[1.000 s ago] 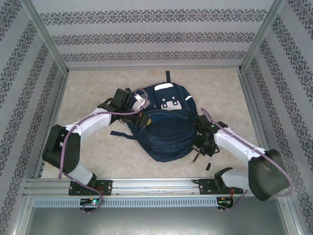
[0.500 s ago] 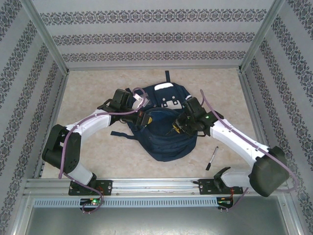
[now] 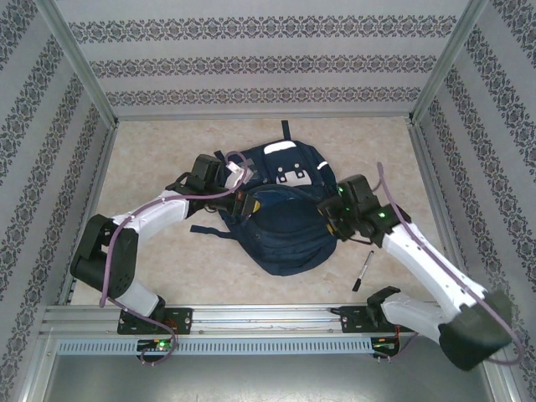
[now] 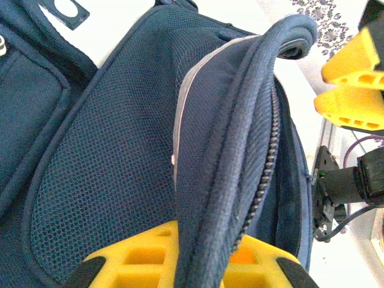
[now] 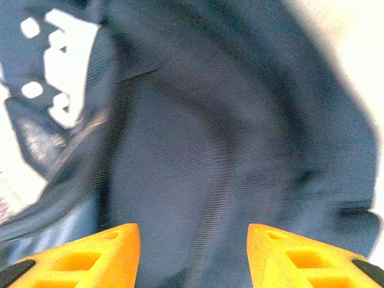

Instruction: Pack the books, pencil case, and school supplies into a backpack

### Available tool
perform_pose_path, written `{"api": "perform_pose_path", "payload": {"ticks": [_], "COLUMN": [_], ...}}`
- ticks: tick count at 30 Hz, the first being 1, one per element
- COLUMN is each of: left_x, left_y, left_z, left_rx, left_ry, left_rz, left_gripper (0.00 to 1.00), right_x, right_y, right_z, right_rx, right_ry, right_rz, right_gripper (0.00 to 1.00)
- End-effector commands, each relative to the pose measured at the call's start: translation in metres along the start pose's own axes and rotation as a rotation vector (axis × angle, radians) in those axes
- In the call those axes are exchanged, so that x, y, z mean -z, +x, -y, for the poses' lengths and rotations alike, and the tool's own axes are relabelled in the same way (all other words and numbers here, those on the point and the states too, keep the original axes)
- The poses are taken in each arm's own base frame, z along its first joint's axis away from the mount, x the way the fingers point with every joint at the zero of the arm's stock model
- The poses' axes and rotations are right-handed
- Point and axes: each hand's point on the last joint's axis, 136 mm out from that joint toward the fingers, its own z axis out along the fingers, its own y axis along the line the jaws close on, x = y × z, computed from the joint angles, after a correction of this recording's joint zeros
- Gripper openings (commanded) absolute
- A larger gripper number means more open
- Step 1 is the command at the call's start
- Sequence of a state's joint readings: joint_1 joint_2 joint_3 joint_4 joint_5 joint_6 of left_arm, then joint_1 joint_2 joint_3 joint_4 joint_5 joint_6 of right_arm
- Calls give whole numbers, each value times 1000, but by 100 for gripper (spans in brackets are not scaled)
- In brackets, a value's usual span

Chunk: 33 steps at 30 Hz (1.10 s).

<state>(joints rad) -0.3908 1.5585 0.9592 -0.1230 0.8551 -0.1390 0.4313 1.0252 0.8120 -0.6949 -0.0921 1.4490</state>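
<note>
The jaws of your right gripper [image 5: 191,246] stand apart and empty, drawn back from the mouth to the right flank of the large navy-blue fabric backpack [image 3: 285,239]. Your left gripper [image 4: 198,258] stays clenched on its zip rim. One slim black pen [image 3: 362,272] lies unmoved on the table [image 3: 167,151] beside it.
</note>
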Motion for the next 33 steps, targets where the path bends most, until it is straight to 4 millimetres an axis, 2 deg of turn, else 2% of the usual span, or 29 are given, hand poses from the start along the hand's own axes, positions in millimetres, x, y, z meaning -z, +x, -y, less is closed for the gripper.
{"api": "perform_pose_path", "payload": {"ticks": [1,4,7,9,13,18,25,30,33], "left_x": [15,17,22,24,21,16,18,18,17], "left_y": [-21,-25,-32,-34,-31,-26,-24,-25,-24], "left_z": [11,17,22,24,23,21,18,17,17], "left_rx": [-99,-165,-211,-216,-207,-186,-195,-203,-199], "left_ry": [1,14,17,19,34,51,21,11,16], "left_rz": [81,105,160,173,149,128,127,124,115], "left_gripper": [0,0,0,0,1,2,2,2,2], "right_x": [16,16,7,1,0,-3,-14,-17,-27], "right_y": [-16,-18,-12,-9,-13,-16,-1,0,5], "right_z": [99,142,173,179,193,193,186,184,189], "right_rx": [44,9,-37,-47,-24,0,-68,-77,-104], "right_ry": [299,374,432,434,525,585,543,526,530], "right_rz": [90,90,67,50,65,55,2,28,38], "right_gripper": [51,51,52,52,54,54,53,52,48]}}
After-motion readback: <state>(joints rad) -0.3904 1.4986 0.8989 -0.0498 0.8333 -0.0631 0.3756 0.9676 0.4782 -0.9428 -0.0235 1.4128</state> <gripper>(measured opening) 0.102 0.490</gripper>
